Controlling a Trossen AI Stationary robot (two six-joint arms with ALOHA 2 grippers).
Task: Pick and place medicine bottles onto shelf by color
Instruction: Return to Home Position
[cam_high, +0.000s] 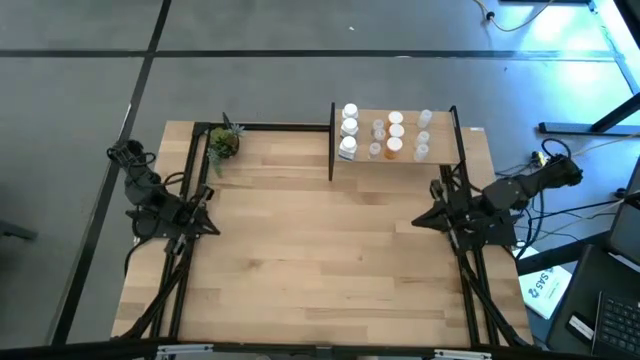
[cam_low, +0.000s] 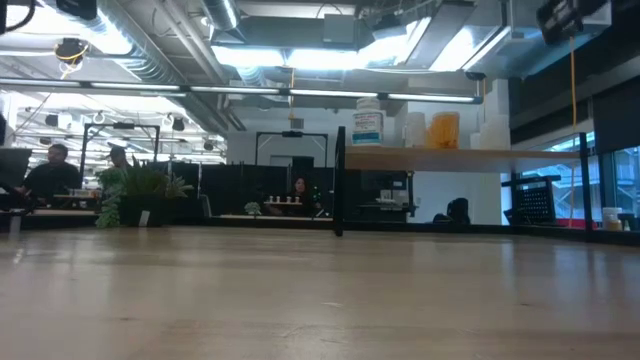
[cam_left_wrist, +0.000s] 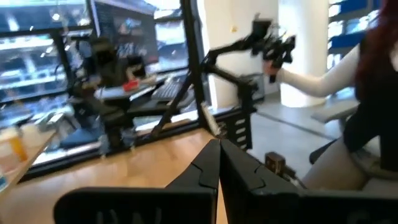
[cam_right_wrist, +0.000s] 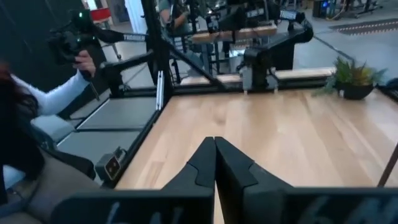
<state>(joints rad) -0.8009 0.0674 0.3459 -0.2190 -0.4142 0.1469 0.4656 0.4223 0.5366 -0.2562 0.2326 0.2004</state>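
Both pressed together, left end effector (cam_high: 210, 226) and right end effector (cam_high: 420, 222) flanking worktop (cam_high: 320, 250), medicine bottles (cam_high: 396, 131) standing on shelf (cam_high: 445, 136)

The right claw (cam_right_wrist: 215, 140) is held high over the light-wood counter (cam_right_wrist: 280, 134), its two dark fingers (cam_right_wrist: 200, 167) pressed together with no gap between the tips. Bare boards run away from it to the far side, where the left arm (cam_right_wrist: 264, 57) sits folded at the counter's edge. A small potted plant (cam_right_wrist: 350, 77) stands near that same far edge, well apart from the arm. A black frame post (cam_right_wrist: 151, 46) rises at the counter's side. Beyond it, off the counter, a person in a white sleeve (cam_right_wrist: 46, 93) holds up a dark handheld device (cam_right_wrist: 69, 38).
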